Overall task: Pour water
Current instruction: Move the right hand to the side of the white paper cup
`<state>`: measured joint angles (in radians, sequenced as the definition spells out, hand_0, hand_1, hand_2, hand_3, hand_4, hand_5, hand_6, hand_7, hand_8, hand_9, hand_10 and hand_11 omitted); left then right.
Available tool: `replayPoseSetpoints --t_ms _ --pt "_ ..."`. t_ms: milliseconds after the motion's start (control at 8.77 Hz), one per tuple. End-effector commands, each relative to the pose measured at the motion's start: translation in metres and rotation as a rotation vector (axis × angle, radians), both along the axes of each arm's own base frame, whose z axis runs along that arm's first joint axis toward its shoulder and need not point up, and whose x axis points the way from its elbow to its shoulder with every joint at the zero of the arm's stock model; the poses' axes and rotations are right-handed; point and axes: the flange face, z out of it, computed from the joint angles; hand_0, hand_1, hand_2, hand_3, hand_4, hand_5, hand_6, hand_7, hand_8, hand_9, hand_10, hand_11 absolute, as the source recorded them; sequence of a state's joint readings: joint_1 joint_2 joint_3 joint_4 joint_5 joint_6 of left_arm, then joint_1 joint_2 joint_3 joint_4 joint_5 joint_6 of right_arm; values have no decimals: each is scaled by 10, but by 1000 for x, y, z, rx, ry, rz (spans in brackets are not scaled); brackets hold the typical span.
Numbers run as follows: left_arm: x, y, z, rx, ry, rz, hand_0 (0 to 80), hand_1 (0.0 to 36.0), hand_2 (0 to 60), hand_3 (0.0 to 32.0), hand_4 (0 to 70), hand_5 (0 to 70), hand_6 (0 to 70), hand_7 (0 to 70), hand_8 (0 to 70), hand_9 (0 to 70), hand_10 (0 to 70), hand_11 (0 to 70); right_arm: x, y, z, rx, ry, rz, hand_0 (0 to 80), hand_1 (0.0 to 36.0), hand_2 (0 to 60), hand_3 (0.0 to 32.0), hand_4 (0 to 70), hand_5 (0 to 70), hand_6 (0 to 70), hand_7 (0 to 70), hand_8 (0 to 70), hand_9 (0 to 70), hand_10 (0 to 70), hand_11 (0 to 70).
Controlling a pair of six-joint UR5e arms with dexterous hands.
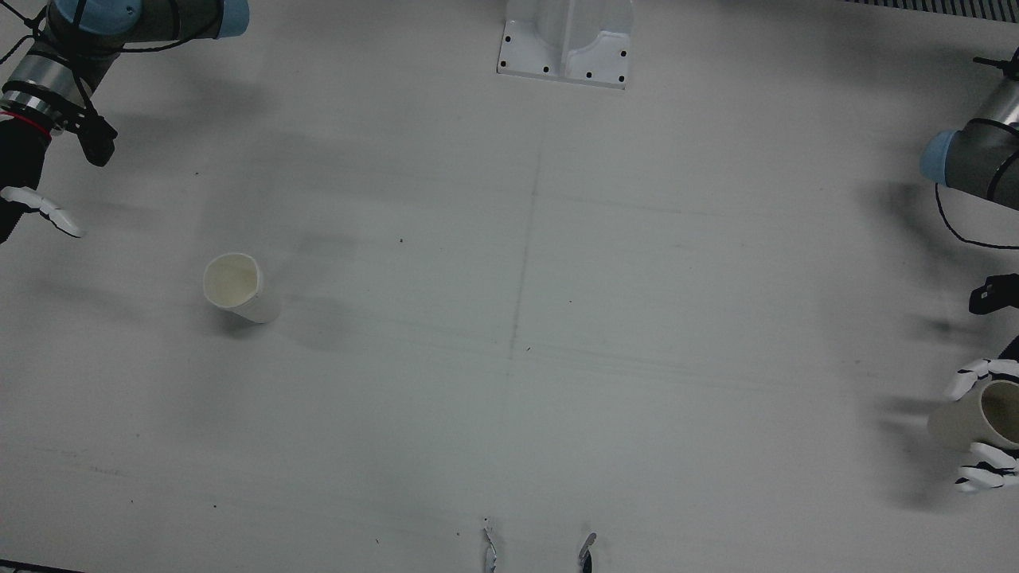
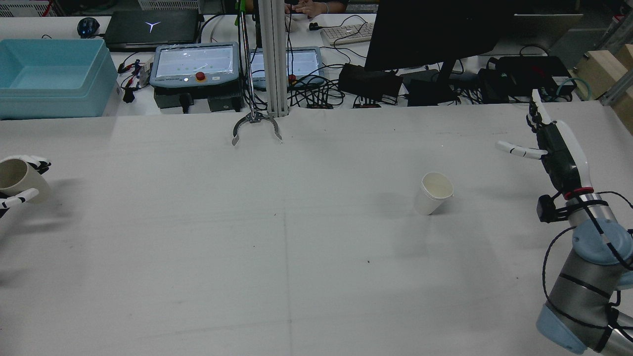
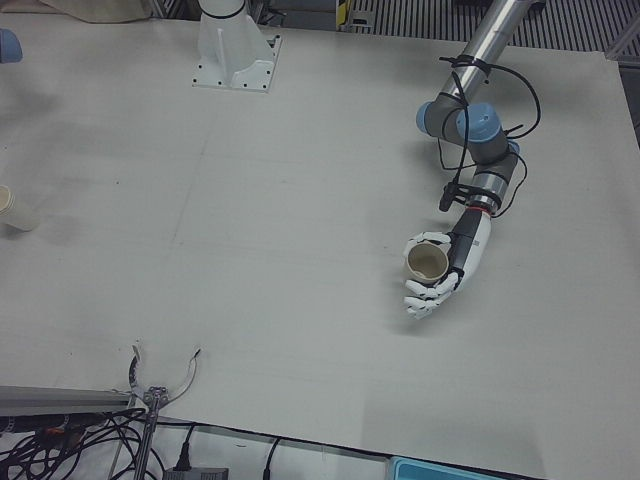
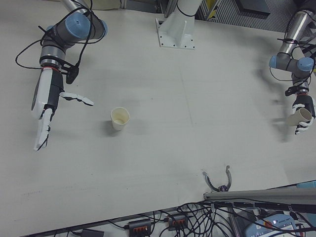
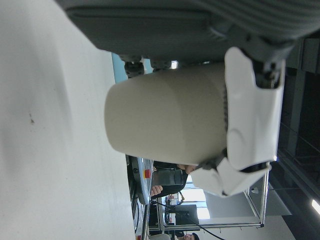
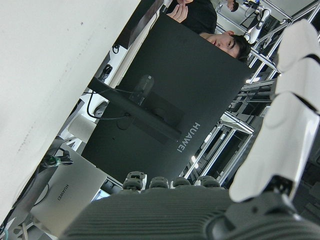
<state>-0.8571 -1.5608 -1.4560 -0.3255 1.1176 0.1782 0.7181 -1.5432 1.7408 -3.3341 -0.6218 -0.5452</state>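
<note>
Left hand [image 3: 437, 280] is wrapped round a plain paper cup [image 3: 427, 262], right hand [image 4: 45, 109] splayed open holding nothing.

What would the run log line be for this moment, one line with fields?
task: pour water | left hand: shut on held cup, lifted, far side | right hand: open, holds nothing | standing cup: upright on table, untouched | pour: not begun

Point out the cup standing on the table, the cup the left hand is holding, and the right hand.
standing cup [image 1: 239, 286], front view, inside its open mouth
held cup [image 3: 428, 262], left-front view, inside its rim
right hand [image 4: 43, 106], right-front view, the palm
</note>
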Motion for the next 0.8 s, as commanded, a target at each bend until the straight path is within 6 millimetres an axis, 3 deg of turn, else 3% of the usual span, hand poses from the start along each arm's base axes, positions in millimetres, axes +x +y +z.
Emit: replayPoseSetpoints --t_ms 0,114,342,456,684 --pt "-3 3 1 -2 -2 0 593 360 600 0 460 700 201 355 157 247 95 162 -66 48 -1 -3 30 22 447 141 137 0 0 0 0 0 2 24 38 72" --pt "-5 6 4 -3 -3 0 593 360 600 0 463 700 202 356 156 247 95 161 -78 60 2 -6 31 14 428 133 139 0 0 0 0 0 1 25 37 70" --pt "-14 15 14 -9 -8 -1 590 360 600 0 461 700 201 352 156 247 95 162 -76 58 -12 23 -84 15 413 126 148 0 0 0 0 0 5 27 31 61" --pt "-16 17 15 -10 -9 -1 590 360 600 0 461 700 202 352 158 248 96 163 -70 54 -28 44 -150 11 411 127 160 0 0 0 0 0 4 26 26 53" --pt "-14 17 16 -10 -9 2 594 360 600 0 462 700 203 352 159 250 97 165 -63 36 -23 37 -171 -110 451 152 196 0 0 0 0 0 0 1 1 16"
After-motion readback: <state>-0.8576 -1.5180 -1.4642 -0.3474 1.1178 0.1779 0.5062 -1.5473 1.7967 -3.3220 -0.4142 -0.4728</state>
